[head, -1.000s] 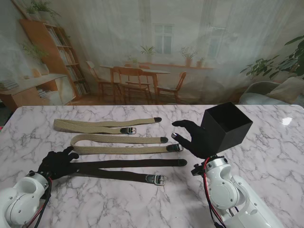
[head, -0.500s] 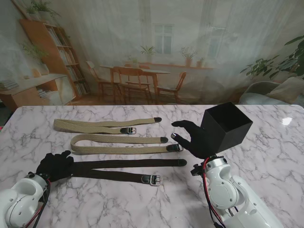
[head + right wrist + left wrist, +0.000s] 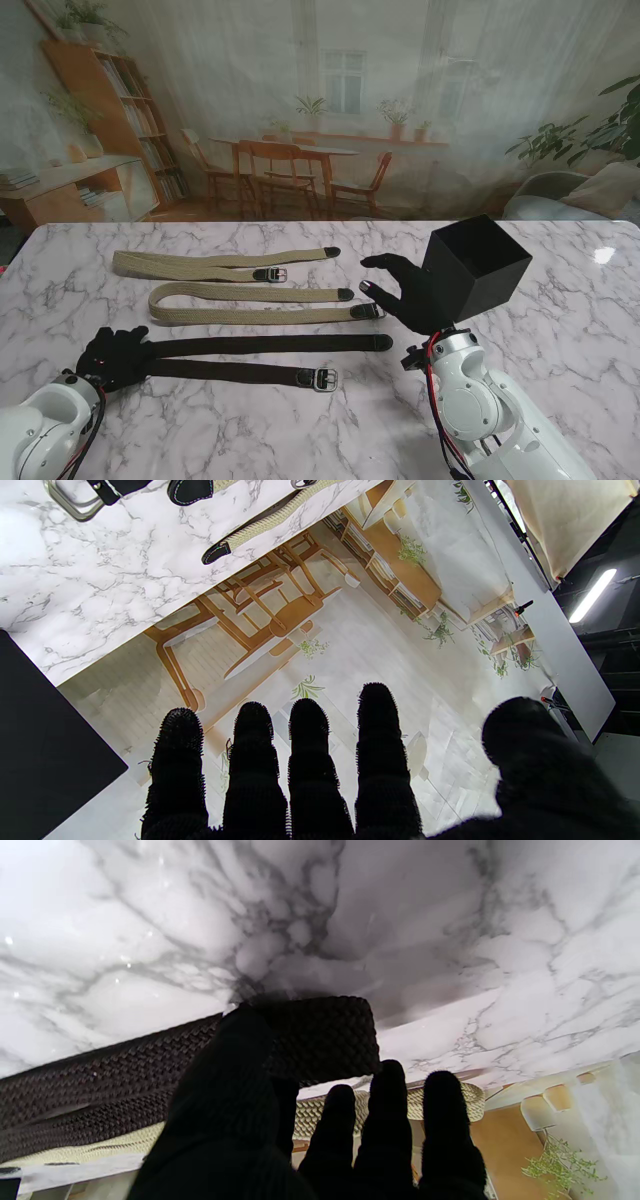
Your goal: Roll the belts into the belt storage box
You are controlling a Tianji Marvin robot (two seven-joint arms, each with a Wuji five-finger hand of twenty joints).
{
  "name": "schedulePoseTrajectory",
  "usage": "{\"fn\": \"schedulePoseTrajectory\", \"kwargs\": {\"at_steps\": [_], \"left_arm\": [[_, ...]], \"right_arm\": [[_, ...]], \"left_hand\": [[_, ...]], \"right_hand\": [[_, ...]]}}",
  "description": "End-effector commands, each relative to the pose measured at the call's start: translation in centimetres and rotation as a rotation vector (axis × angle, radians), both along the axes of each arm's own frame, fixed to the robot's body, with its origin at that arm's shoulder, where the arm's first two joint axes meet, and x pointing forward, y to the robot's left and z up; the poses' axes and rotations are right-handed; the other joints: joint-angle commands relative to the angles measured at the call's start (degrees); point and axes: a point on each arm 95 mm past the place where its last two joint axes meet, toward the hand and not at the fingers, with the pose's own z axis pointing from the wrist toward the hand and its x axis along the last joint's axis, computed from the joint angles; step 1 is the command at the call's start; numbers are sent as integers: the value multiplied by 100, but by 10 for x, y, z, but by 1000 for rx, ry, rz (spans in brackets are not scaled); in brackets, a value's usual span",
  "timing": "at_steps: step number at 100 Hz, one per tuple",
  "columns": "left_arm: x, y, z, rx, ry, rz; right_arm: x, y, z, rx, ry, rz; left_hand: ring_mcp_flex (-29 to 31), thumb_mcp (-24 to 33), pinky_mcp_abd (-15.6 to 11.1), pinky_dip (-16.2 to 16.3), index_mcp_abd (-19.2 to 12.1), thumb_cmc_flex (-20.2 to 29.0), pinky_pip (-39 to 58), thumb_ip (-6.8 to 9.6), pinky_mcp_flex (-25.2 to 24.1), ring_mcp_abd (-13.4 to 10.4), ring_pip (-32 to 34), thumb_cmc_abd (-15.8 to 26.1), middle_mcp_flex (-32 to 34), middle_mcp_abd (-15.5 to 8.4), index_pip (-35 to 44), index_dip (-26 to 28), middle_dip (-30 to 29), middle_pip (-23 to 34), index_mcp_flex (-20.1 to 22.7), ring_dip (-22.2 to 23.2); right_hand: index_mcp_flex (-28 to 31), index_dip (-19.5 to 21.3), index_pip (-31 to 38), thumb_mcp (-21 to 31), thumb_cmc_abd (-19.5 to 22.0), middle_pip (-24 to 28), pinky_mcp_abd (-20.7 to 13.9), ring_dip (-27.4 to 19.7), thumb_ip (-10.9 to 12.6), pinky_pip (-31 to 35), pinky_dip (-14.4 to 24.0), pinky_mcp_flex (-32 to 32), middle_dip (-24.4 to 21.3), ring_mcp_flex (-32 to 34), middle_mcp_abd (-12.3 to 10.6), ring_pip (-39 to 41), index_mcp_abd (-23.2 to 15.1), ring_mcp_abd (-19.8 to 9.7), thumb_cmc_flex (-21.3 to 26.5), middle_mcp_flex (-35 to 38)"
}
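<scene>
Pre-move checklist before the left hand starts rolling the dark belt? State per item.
1. Left hand has the folded end of the dark belt: ok, the left wrist view shows the thumb pressed on the fold.
2. Dark belt lies flat and straight, buckle free: ok.
3. Two beige belts apart from the dark one: ok in the stand view.
4. Belt storage box upright, opening up: ok. What is inside it: cannot tell.
5. Right hand open, holding nothing, beside the box: ok.
6. Grip firm enough to roll: cannot tell.
</scene>
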Motion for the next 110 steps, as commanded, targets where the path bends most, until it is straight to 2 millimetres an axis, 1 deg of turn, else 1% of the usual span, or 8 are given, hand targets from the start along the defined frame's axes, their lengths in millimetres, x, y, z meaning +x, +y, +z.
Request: {"fn": "schedulePoseTrajectory", "kwargs": {"at_steps": [1,11,29,45,55,63,80,110], "left_arm": [[-4,-2,-5,9,27,4],[-4,-3,-7,31,22,0],[-2,-7,-8,25,-23,-24],[-5,-12,-2,29,-87,-73],[-7,-16,4,27,-122,-108],[-9,-21,9,-2,-145,-134],[-11,-32,22,-48,-178,-186],[-9,-56,40,-99,-213,-273]], "right_arm": [[0,1,-2,-3,6,-1],[0,1,-2,-4,5,-1],[0,1,-1,-5,5,1],[-3,1,0,-25,-7,12],[-6,1,2,-44,-13,24],[-8,3,2,-55,-11,39],[-14,7,-1,-130,12,92],[-31,14,-12,-265,67,196]], "left_hand": [[41,192,-55,-88,-52,202,131,49,25,30,-91,-298,159,8,261,380,-53,28,204,-79],[72,246,-59,-82,-67,292,157,28,62,25,-88,-244,312,-17,857,879,-9,110,300,-97],[145,246,-47,-93,17,368,190,-4,95,38,-109,-212,591,-65,969,680,56,264,424,-177],[238,190,-30,-115,-159,352,211,-13,117,28,-69,-255,781,-143,881,443,111,412,684,-204],[303,188,-24,-121,-134,357,233,-10,157,10,-47,-239,884,-179,865,419,128,467,711,-209],[318,199,-28,-131,-73,373,235,-8,153,-9,-43,-196,899,-199,905,492,144,499,649,-214],[353,220,-18,-150,120,403,232,-12,141,-6,-39,-179,939,-216,939,572,175,554,625,-221],[399,234,-4,-168,169,398,230,-25,132,-32,-40,-130,979,-251,925,683,247,639,587,-218]], "right_hand": [[69,68,26,32,-50,80,20,102,106,39,-58,-77,54,45,-3,126,81,-29,42,12],[70,68,26,30,-50,81,16,102,107,39,-58,-77,54,46,-9,126,76,-30,45,13],[86,71,30,33,-54,85,16,102,108,39,-59,-78,54,50,-14,127,76,-29,53,41],[64,67,18,43,-101,97,22,106,108,52,-55,-48,57,90,-28,140,92,-20,65,108],[46,64,11,76,-183,101,35,108,111,71,-51,-9,58,127,-20,150,101,-15,90,155],[37,63,11,220,-338,111,41,110,148,83,-49,13,62,164,-35,159,112,-19,240,215],[-99,45,19,960,-779,251,58,171,143,156,-41,105,139,352,-23,280,151,-5,176,348],[40,23,59,1249,-1551,98,-33,131,-56,167,-73,-50,64,-35,172,186,9,38,-206,-351]]}}
